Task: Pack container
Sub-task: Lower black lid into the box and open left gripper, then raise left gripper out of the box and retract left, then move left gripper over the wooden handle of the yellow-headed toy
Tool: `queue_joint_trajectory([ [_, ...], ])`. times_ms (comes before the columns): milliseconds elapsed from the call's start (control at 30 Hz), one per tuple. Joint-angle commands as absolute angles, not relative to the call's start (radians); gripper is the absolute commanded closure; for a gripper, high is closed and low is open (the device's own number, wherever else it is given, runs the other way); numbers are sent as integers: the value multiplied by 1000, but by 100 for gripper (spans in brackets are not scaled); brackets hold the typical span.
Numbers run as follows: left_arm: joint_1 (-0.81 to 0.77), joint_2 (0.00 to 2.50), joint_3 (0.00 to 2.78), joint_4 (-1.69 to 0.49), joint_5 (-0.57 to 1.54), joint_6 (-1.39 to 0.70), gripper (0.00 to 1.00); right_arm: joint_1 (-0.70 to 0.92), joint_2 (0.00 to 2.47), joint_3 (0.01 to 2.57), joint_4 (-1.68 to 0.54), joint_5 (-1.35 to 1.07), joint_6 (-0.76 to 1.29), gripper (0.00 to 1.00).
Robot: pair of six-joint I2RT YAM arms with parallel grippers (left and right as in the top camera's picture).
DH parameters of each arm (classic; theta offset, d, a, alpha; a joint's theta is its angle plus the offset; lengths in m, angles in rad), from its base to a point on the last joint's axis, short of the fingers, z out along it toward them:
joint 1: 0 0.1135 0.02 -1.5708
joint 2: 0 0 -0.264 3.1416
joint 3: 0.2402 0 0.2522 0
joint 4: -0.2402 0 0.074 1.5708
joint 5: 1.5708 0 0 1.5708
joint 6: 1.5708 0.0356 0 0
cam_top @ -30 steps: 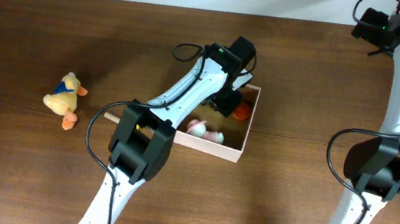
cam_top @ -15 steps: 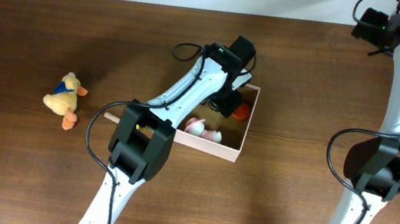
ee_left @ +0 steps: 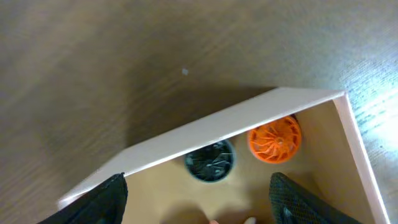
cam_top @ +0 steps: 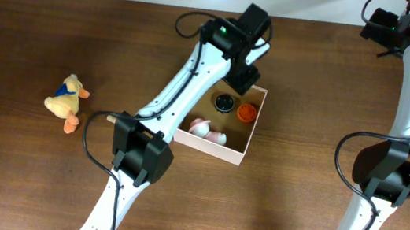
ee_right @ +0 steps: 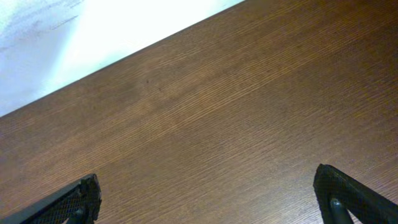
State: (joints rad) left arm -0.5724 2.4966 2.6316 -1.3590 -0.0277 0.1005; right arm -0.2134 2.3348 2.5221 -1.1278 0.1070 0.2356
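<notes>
The container (cam_top: 254,128) is a shallow cardboard box with white walls and a tan inside, at the table's middle. In it lie a black round toy (cam_top: 225,102), an orange round toy (cam_top: 247,113) and a pink-and-white toy (cam_top: 208,132). My left gripper (cam_top: 244,74) is open and empty, raised over the box's far edge. The left wrist view shows the box wall (ee_left: 205,130), the black toy (ee_left: 210,159) and the orange toy (ee_left: 275,139) between the spread fingers (ee_left: 199,199). My right gripper (ee_right: 208,199) is open over bare table at the far right.
A yellow plush duck (cam_top: 65,101) lies on the table at the left, well apart from the box. A thin wooden stick (cam_top: 113,120) pokes out beside the left arm. A white wall runs along the table's far edge.
My left gripper has lifted up and back out of the box, leaving the black round toy beside the orange one. The right arm has not moved.
</notes>
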Motion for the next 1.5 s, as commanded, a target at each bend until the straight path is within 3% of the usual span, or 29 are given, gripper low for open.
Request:
queue_joint_trajectory([
  [0, -527, 2491, 2698, -1402, -122, 61, 24, -210, 2320, 2519, -1126, 109, 245, 1],
  [500, -237, 2491, 2833, -1679, -154, -57, 24, -210, 2320, 2519, -1126, 109, 245, 1],
  [800, -211, 2426, 2829, -1688, -141, -90, 26, -210, 2320, 2519, -1126, 109, 245, 2],
  [1000, -190, 2285, 2801, -1688, -233, -89, 18, -210, 2320, 2519, -1126, 109, 245, 1],
  [1133, -155, 2180, 2682, -1688, -202, -91, 13, -210, 2320, 2519, -1126, 109, 245, 1],
  [1467, -147, 2098, 2114, -1660, -199, -181, 13, -210, 2320, 2519, -1126, 109, 245, 1],
])
